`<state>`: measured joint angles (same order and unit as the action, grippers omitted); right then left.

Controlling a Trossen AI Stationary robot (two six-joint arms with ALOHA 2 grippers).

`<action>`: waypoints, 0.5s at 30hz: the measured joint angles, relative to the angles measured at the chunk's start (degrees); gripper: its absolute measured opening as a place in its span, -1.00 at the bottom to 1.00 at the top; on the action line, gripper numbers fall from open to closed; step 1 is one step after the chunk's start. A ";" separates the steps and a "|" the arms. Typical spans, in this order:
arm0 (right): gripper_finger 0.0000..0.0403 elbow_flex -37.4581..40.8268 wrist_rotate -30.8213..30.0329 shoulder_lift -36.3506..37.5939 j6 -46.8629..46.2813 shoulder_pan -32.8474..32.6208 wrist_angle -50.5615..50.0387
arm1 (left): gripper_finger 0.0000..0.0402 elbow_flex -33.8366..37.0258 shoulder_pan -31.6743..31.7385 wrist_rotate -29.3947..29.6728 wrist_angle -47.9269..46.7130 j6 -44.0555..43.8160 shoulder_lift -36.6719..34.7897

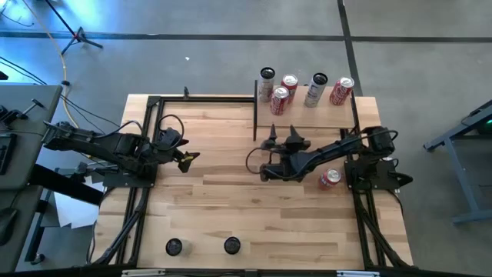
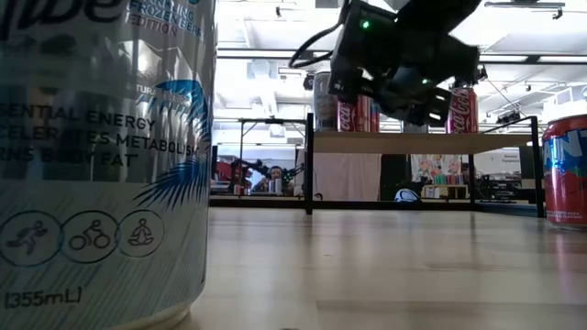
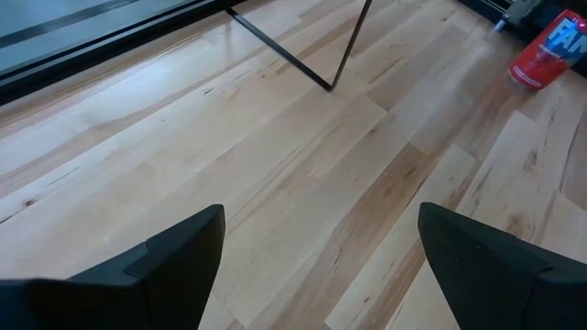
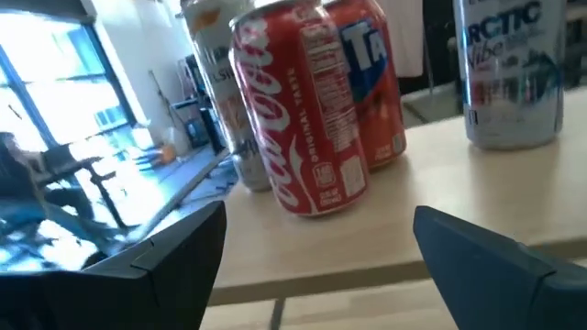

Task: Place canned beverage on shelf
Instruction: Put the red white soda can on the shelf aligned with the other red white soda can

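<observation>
The shelf [image 1: 307,115], a pale wood board on thin black uprights, stands at the table's far right. Several cans stand on it: red cans [image 1: 279,100] [image 1: 341,91] and silver cans [image 1: 316,90]. My right gripper [image 1: 283,137] is open and empty, held in front of the shelf's near edge and pointing at it. In the right wrist view its fingers frame a red Coca-Cola can [image 4: 307,110] on the board [image 4: 367,247]. A red can [image 1: 330,178] stands on the table beside the right arm. My left gripper [image 1: 188,158] is open and empty above the table at the left.
Two dark-topped cans [image 1: 174,246] [image 1: 231,245] stand near the table's near edge. One of them fills the left of the low view [image 2: 101,156]. The shelf's black upright [image 3: 353,41] shows in the left wrist view. Bare tabletop [image 1: 223,192] lies between the arms.
</observation>
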<state>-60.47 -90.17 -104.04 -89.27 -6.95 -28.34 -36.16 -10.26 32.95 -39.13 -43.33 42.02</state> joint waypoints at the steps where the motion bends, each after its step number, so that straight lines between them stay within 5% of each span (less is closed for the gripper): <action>1: 0.68 -0.13 0.13 -0.19 2.06 0.23 0.05 | 0.68 0.00 -0.02 0.00 0.02 0.01 0.00; 7: 0.68 -1.52 0.16 -0.21 11.82 1.43 0.53 | 0.68 0.00 0.00 0.01 0.01 0.00 0.00; 15: 0.83 -1.74 0.15 -0.19 12.46 3.37 3.85 | 0.68 0.00 0.00 0.01 0.02 0.01 0.00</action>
<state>-62.22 -90.02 -104.22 -76.81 -3.58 -24.49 -36.16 -10.27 32.97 -39.12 -43.31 42.02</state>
